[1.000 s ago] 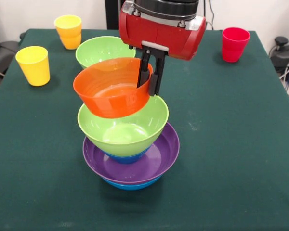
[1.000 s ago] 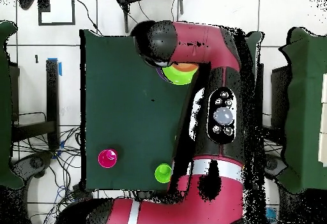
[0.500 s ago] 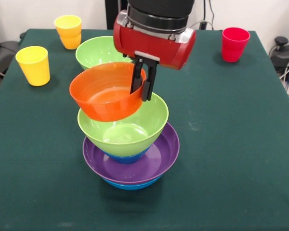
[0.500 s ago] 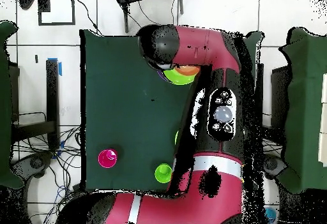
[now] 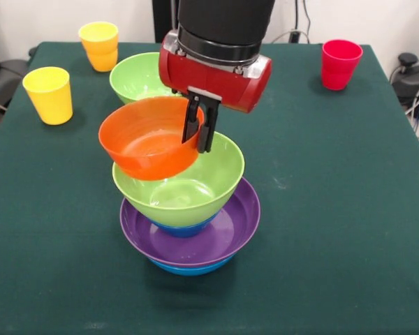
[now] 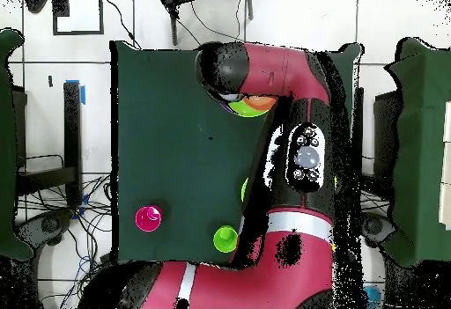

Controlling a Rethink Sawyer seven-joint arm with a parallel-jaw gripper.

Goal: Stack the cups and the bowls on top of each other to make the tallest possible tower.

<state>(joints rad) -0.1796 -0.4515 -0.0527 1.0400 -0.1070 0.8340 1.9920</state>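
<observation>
Orange bowl [image 5: 152,139] is the item in hand: my jaws are clamped on its right-hand wall, one finger inside and one outside, and the bowl hangs tilted, its left side lower, above the tower [image 5: 188,209]. Its lowest part sits just over the rim of the tower's top bowl; I cannot tell whether it touches.

Taking the tower as the landmark and reading the front view from left to right:

- Far to the left of the tower and beyond it, a yellow cup [image 5: 49,94] stands upright on the table [image 5: 349,230].
- Further back on that side, an orange-yellow cup [image 5: 100,45] stands upright, well apart from the first.
- Directly behind the tower, a second green bowl [image 5: 141,73] rests on the table, partly hidden by my gripper [image 5: 200,132].
- The tower itself: a green bowl [image 5: 188,183] uppermost, a small blue one beneath it, a wide purple bowl [image 5: 227,234] and a blue base below.
- Far right and beyond the tower, a red cup [image 5: 340,63] stands upright.

In the overhead view my arm covers most of the tower; only slivers of orange and green show.

Assessment: the placing step is under way. The next move, in my judgement, calls for levelling the bowl, centring it over the green one, lowering until seated, then letting go. Released while tilted, it may slide off-centre.
</observation>
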